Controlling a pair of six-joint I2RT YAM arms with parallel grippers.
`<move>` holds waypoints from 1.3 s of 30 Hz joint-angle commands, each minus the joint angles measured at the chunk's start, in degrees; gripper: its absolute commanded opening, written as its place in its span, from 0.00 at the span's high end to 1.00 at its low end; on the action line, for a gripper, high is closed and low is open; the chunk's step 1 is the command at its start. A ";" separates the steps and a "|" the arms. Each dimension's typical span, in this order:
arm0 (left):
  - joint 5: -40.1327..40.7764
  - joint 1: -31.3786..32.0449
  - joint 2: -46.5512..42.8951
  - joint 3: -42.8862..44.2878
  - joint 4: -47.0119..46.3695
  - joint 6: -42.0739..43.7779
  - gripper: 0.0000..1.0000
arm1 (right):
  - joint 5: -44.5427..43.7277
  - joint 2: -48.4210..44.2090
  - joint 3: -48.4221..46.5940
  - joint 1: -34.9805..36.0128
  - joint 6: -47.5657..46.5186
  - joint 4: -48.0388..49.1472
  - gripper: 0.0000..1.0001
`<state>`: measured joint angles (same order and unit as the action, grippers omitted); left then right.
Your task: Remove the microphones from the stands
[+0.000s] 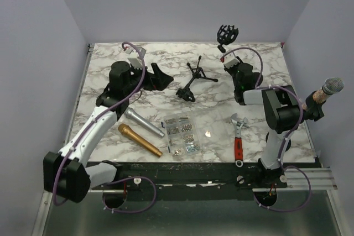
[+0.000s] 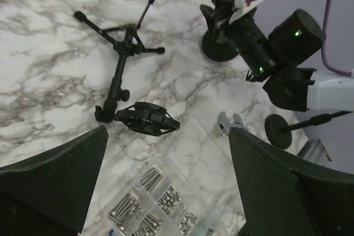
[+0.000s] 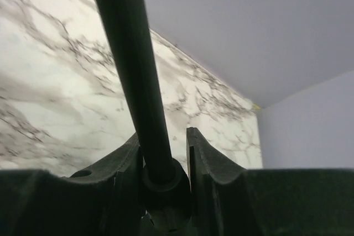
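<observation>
The microphone (image 1: pixel 331 87) is at the right edge of the overhead view. Its silver head points up and it sits tilted in the clip of its stand (image 2: pixel 278 131), near the right side of the worktop (image 1: pixel 110 59). The right end effector (image 3: pixel 163 136) is closed around the black pole (image 3: pixel 127 53) of a second stand, upper centre-right. The left end effector (image 2: pixel 167 132) is wide open and holds nothing, facing a spread-legged tripod (image 2: pixel 119 64) and a clear box of screws (image 2: pixel 149 203).

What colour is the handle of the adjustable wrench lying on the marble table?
Red. The silver adjustable wrench with this handle shows best in the top external view.
</observation>
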<state>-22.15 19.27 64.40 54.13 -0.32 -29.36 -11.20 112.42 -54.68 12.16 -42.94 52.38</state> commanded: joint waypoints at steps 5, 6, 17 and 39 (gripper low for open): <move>-15.28 0.42 9.13 2.62 -5.11 -6.56 0.10 | 14.25 0.43 -6.87 0.40 25.27 3.42 0.99; -15.21 0.45 8.87 2.81 -4.28 -5.62 0.10 | 14.40 1.35 -7.08 0.40 26.66 7.56 0.99; -14.59 0.51 7.15 2.64 -1.33 -3.08 0.10 | 15.89 14.79 -12.67 -1.44 30.52 31.43 0.99; -15.84 0.51 2.88 2.38 -1.09 -4.20 0.09 | 2.38 0.63 7.22 -1.70 34.63 22.77 0.01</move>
<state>-36.51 19.59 68.64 55.07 -0.97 -34.09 -4.84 117.25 -49.89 10.48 -9.80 79.20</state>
